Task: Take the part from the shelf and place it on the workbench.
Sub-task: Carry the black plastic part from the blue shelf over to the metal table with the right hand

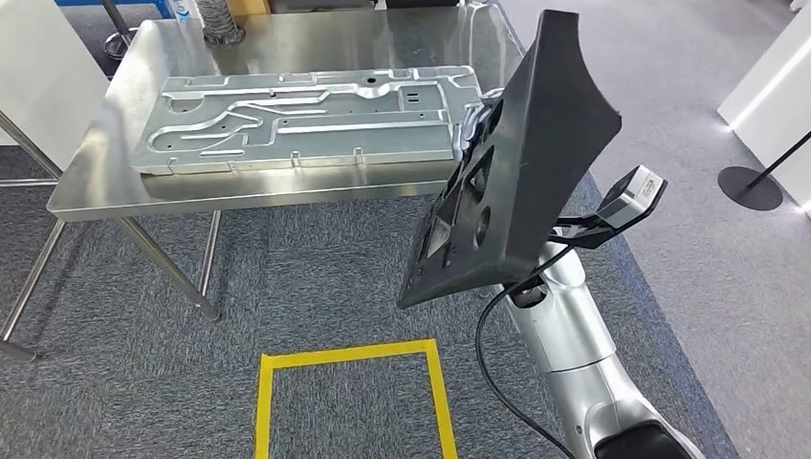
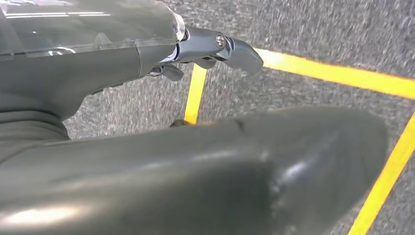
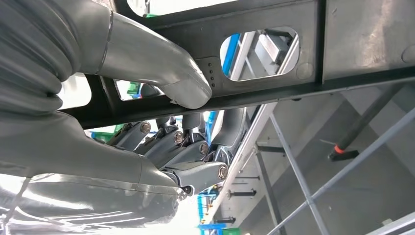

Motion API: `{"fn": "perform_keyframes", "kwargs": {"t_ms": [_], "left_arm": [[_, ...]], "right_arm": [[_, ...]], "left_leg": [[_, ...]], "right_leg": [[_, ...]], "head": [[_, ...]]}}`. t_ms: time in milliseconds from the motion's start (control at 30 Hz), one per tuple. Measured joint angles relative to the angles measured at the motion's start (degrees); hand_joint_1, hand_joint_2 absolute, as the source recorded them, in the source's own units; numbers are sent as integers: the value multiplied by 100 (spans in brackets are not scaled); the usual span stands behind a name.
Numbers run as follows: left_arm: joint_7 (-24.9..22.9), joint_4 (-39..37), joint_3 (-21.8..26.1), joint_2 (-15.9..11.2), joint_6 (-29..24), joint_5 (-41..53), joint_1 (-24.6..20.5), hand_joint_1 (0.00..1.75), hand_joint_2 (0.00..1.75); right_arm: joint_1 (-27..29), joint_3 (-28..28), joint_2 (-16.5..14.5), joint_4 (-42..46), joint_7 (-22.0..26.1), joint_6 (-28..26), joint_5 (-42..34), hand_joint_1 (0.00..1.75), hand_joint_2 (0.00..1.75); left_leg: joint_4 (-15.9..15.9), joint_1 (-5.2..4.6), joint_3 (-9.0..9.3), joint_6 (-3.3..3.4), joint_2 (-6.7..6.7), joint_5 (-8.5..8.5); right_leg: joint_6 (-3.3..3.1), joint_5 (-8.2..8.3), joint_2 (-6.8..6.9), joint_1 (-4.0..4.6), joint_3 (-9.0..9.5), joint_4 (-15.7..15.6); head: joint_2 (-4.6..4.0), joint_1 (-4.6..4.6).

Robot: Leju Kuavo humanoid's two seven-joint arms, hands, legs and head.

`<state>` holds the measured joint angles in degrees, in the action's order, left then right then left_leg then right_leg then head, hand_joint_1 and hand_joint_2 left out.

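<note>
Steel table [image 1: 115, 182] stands ahead on grey carpet, carrying a large stamped metal plate [image 1: 306, 120] lying flat. Black moulded part [image 1: 531, 163] is tilted on edge in the air just off the table's near right corner, overlapping the plate's right end in the head view. Right robot hand [image 3: 161, 127] grasps the part's frame: thumb over a bar, fingers curled beneath. Left robot hand [image 2: 215, 49] hangs over yellow floor tape [image 2: 337, 73], fingers apart, holding nothing.
</note>
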<state>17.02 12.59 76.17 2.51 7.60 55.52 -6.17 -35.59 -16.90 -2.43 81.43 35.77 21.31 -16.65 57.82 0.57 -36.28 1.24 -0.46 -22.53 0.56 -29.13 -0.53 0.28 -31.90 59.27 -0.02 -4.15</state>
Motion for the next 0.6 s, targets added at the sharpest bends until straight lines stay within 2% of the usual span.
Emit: {"fn": "perform_keyframes", "kwargs": {"t_ms": [33, 100, 133, 167, 200, 233, 267, 300, 333, 400, 467, 500, 533, 600], "left_arm": [[4, 0, 0, 0, 2, 0, -7, 0, 0], [8, 0, 0, 0, 7, 1, -20, 0, 0], [7, 0, 0, 0, 10, 1, -22, 0, 0], [5, 0, 0, 0, 13, 2, -19, 0, 0], [4, 0, 0, 0, 14, 2, -17, 0, 0], [2, 0, 0, 1, 14, 2, -16, 0, 0], [2, 0, 0, 2, 15, 1, -19, 0, 0], [1, 0, 0, 5, 15, -4, -26, 0, 0], [0, 0, 0, 8, 16, -10, -32, 0, 0], [-2, 0, 0, 11, 16, -19, -38, 0, 0], [-3, 0, 0, 9, 16, -21, -40, 0, 0], [-2, 0, 0, 8, 17, -25, -42, 0, 0], [-2, 0, 0, 7, 19, -28, -43, 0, 0], [-1, 0, 0, 7, 21, -31, -37, 0, 0]], "right_arm": [[-2, 3, 0, 10, 2, 2, -1, 175, 175], [11, 9, 1, 14, 4, 2, -2, 175, 175], [30, 15, 1, 14, 5, 0, -2, 175, 175], [47, 20, 2, 14, 4, -2, -2, 175, 175], [56, 25, 2, 14, 4, -4, -1, 175, 175], [58, 30, 2, 15, 5, -4, 1, 175, 175], [56, 34, 2, 15, 5, -4, 2, 175, 175], [51, 39, 2, 15, 8, -4, 2, 175, 175], [48, 44, 2, 16, 13, -4, 3, 175, 175], [46, 51, 2, 16, 25, -3, 3, 175, 175], [48, 58, 2, 26, 33, -2, 4, 175, 175], [46, 61, 2, 34, 36, -2, 4, 175, 175], [44, 62, 1, 43, 38, -1, 4, 175, 175], [49, 62, 0, 47, 43, 2, 4, 175, 175]], "left_leg": [[-22, 11, 46, 27, 0, -19], [-29, 8, 111, 63, -2, -83], [-27, 6, 142, 66, -5, -118], [-24, 5, 176, 64, -10, -153], [-21, 5, 221, 56, -16, -190], [-19, 5, 275, 45, -22, -229], [-18, 5, 327, 31, -28, -270], [-10, -6, 369, 8, -33, -313], [-9, -14, 396, -18, -38, -348], [-15, -25, 421, -78, -44, -399], [3, -16, 437, -141, -35, -449], [113, -11, 398, -171, -24, -520], [340, -4, 297, -199, -14, -640], [1094, 10, -98, -245, 0, -964]], "right_leg": [[31, -120, 6, -9, -127, 263], [77, -393, 12, -40, -596, 1058], [92, -451, 13, -55, -830, 1385], [99, -402, 15, -66, -977, 1521], [97, -225, 17, -71, -1001, 1409], [84, 36, 19, -72, -908, 1086], [59, 307, 20, -67, -753, 651], [31, 498, 21, -53, -595, 256], [3, 596, 21, -38, -485, -6], [-49, 580, 17, -10, -417, -152], [-109, 564, 14, -30, -381, -187], [-142, 556, 17, -44, -348, -212], [-170, 547, 23, -58, -312, -235], [-207, 506, 34, -57, -267, -240]], "head": [[0, 1], [0, 1], [0, 2], [0, 2], [0, 2], [0, 2], [0, 2], [0, 2], [0, 2], [0, 1], [0, 0], [0, 0], [0, -1], [0, -1]]}}
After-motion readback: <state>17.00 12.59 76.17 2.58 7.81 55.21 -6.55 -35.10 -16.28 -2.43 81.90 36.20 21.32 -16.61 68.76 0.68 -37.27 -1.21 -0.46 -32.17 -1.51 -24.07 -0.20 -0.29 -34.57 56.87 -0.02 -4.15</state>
